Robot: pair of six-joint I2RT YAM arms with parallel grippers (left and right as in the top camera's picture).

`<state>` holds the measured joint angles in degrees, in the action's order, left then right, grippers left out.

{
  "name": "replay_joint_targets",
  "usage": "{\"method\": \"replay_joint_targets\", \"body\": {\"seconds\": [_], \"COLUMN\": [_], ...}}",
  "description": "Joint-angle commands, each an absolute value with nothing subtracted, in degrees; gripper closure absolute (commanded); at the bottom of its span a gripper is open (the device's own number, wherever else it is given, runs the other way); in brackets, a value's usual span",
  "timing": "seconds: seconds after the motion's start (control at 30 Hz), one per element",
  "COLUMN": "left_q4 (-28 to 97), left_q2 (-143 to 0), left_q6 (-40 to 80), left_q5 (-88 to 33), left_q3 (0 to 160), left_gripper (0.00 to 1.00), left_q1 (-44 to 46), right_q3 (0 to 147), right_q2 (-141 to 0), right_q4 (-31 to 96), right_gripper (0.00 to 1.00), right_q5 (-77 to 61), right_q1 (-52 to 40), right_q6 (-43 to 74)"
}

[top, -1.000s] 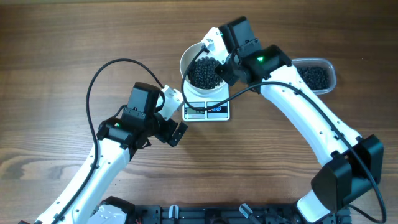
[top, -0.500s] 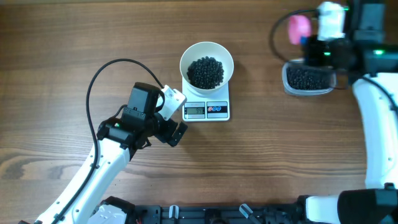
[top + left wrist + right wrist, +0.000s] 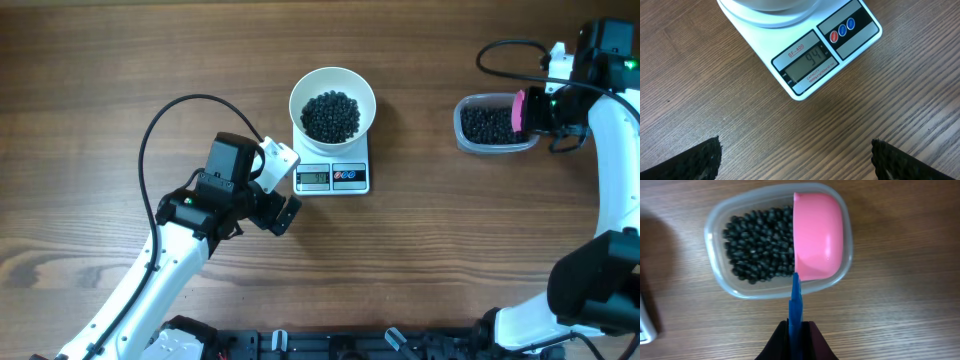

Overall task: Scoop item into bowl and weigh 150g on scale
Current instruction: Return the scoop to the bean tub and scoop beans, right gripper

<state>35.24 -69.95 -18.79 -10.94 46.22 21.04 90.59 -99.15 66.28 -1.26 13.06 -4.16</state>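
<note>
Beans (image 3: 331,115) in bowl (image 3: 298,95) on scale (image 3: 333,178)

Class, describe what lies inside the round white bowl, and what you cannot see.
A heap of small glossy black beans sits in the round white bowl; its floor beneath them is covered, unseen.

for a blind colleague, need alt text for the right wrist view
The right gripper, shut on the blue handle of a pink scoop, holds it over a clear tub of black beans on a wooden table.
</note>
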Motion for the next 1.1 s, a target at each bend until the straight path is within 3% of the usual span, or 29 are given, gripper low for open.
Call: {"method": "replay_joint_targets", "body": {"seconds": [0.0,0.27,0.4,0.8,1.07], "left_q4": [35.2,35.2,35.2,35.2,35.2], "left_q2": [-70.2,-70.2,-70.2,-70.2,-70.2], "left_q6": [-19.1,-19.1,-19.1,-19.1,-19.1], "left_q5": [-10.9,-10.9,-10.9,-10.9,-10.9], "left_q3": [46.0,46.0,46.0,46.0,46.0], "left_gripper": [0.0,0.0,0.0,0.0,0.0], "left_q1": [20.7,20.7,20.7,20.7,20.7], "right_q3": [91.3,91.3,91.2,91.2,91.2], "right_q2": [-101.3,-104.7,-107.1,-108.4,-108.4], "right_q4": [66.6,66.6,66.5,67.8,67.8], "right_gripper": [0.96,0.96,0.96,0.96,0.96], "right_q5": [4.9,16.8,16.3,-8.8,-19.3], "right_q1": [11.1,5.8,5.3,5.4,11.8], "right_q6": [-5.3,-6.0,-6.0,-10.3,-10.3]}}
